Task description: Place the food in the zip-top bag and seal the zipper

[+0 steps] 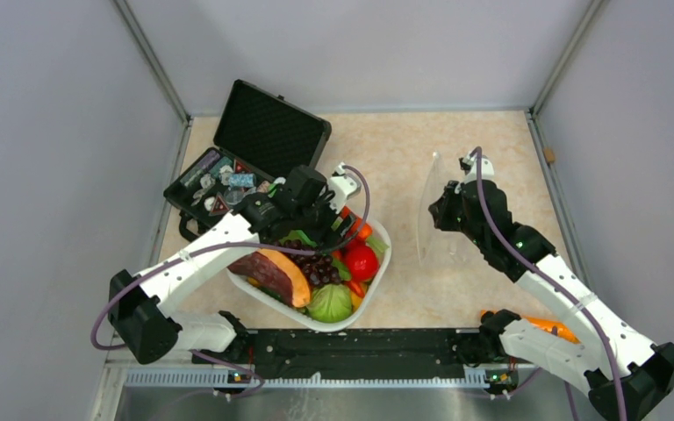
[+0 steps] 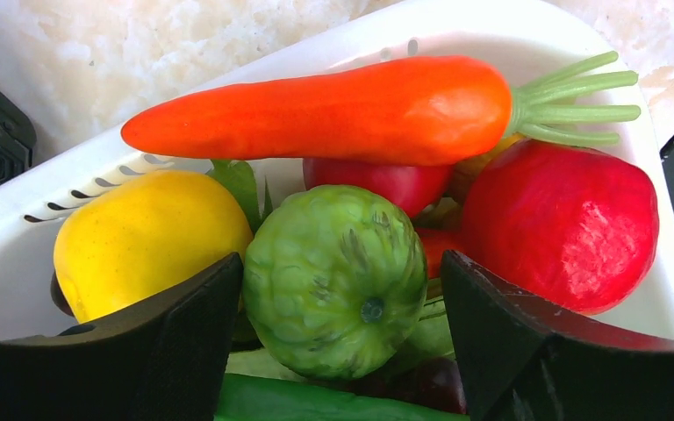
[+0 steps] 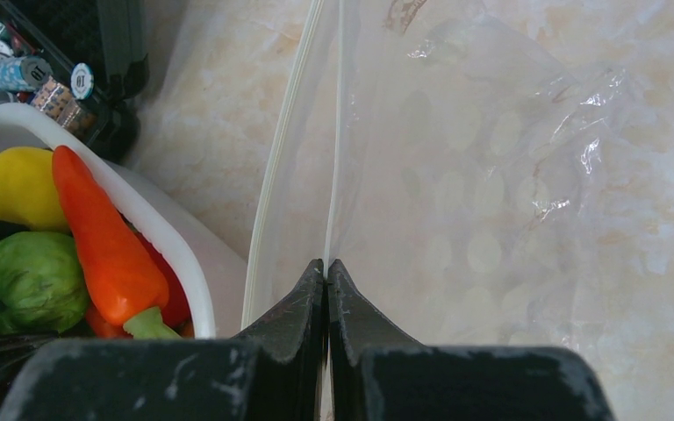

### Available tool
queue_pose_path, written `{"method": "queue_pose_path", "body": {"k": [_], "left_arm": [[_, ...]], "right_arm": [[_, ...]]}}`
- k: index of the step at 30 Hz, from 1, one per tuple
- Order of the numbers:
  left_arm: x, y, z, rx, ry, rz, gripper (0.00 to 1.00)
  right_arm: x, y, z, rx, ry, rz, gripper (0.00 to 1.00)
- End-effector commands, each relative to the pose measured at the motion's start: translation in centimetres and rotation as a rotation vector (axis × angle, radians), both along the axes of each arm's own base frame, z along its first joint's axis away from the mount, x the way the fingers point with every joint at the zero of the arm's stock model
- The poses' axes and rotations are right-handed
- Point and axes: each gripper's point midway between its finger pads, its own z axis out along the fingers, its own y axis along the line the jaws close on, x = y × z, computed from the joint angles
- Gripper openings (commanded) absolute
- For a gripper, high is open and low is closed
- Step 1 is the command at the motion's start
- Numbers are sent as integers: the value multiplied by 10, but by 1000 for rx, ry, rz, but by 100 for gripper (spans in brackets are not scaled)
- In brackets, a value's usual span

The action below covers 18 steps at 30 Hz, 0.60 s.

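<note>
Left fingers: spread astride the green fruit in the basket.
Right fingers: pressed together, pinching the bag rim, beside the basket.
Progress: I see nothing bagged; zipper unsealed; all remains.

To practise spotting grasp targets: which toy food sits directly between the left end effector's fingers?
The ribbed green vegetable, flanked by the yellow lemon and red fruit; the carrot lies behind.
</note>
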Motion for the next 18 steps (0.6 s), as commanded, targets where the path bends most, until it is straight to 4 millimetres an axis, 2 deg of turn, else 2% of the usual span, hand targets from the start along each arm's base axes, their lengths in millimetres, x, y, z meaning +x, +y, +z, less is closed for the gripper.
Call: {"method": "queue_pose_path", "body": {"k": [1, 3, 4, 8, 10, 12, 17, 18], "left_arm": [[6, 5, 3, 34, -36, 6, 84], [6, 5, 3, 33, -36, -1, 83], [6, 4, 3, 32, -37, -4, 79], [5, 3, 5, 24, -37, -13, 54], [4, 2, 8, 12, -40, -14, 47], [3, -1, 14, -13, -46, -22, 35], [4, -10, 39, -104, -102, -31, 27], [5, -10, 44, -118, -123, -33, 20]], "right_arm": [[6, 9, 22, 50, -59, 14, 0], [6, 9, 24, 52, -60, 15, 0], [6, 9, 23, 52, -60, 14, 0], [6, 10, 24, 54, -61, 16, 0], [7, 11, 24, 56, -60, 18, 0], [7, 11, 25, 59, -62, 20, 0], [7, 13, 26, 67, -64, 25, 0], [7, 13, 26, 67, -63, 23, 0]]}}
